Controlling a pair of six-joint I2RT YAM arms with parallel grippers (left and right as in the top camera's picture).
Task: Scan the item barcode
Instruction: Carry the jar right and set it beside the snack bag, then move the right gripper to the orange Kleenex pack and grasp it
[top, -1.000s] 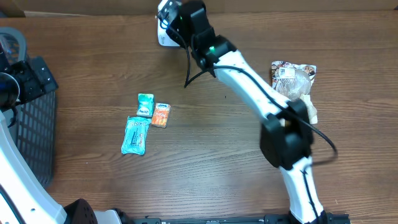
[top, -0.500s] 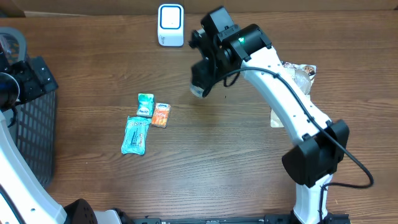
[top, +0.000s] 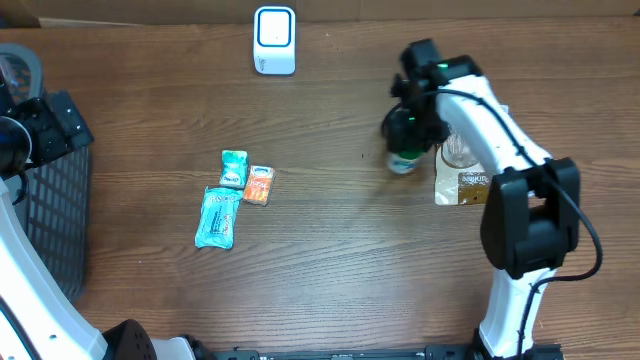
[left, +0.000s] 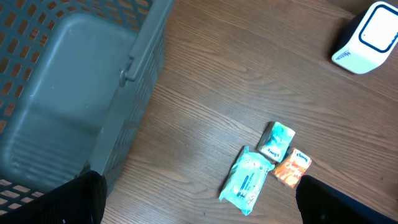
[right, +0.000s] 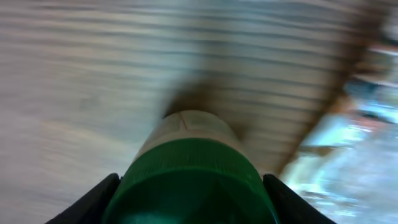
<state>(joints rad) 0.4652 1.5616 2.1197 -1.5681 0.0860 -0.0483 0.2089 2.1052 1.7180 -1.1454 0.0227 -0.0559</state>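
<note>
My right gripper (top: 408, 132) (right: 193, 208) is shut on a white bottle with a green cap (right: 193, 180). Its fingers (right: 93, 200) press both sides of the cap. In the overhead view the bottle (top: 403, 162) hangs bottom-down over the wood, just left of a clear snack bag (top: 462, 178). The white scanner with a blue-ringed window (top: 274, 40) (left: 368, 34) stands at the back edge, far from the bottle. The bottle's barcode does not show. My left gripper (left: 205, 211) is open and empty above the table's left side.
Two teal packets (top: 218, 217) (top: 233, 168) and an orange packet (top: 259, 185) lie left of centre. A grey mesh basket (top: 45, 215) (left: 68, 106) stands at the left edge beside my left arm (top: 40, 125). The right wrist view is motion-blurred.
The right arm has swung from the scanner at the back to the right and nearer, carrying the bottle to beside the snack bag. The left arm has not moved.
</note>
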